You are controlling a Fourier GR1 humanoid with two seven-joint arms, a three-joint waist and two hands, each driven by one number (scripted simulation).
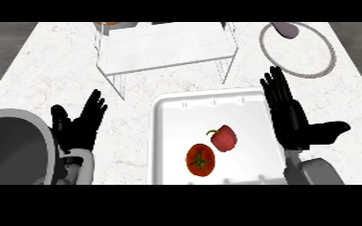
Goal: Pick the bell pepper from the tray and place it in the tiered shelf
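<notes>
Glossy red bell pepper (224, 138), lobed, on white rectangular tray (170, 139) at table's near edge, beside round tomato (200, 160). Wire-framed tiered shelf (166, 48) at far edge. Left hand (79, 124) and right hand (290, 112) splayed wide, holding nothing.

Red bell pepper (225, 138) in white tray (170, 124)

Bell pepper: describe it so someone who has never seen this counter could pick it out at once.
Find the white tray in the lower middle of the counter, beside the open right hand. Two red items lie in it near its front. The bell pepper is the upper right one, blocky with a curved green stem; the tomato beside it is rounder, with a dark green star-shaped top.
</notes>
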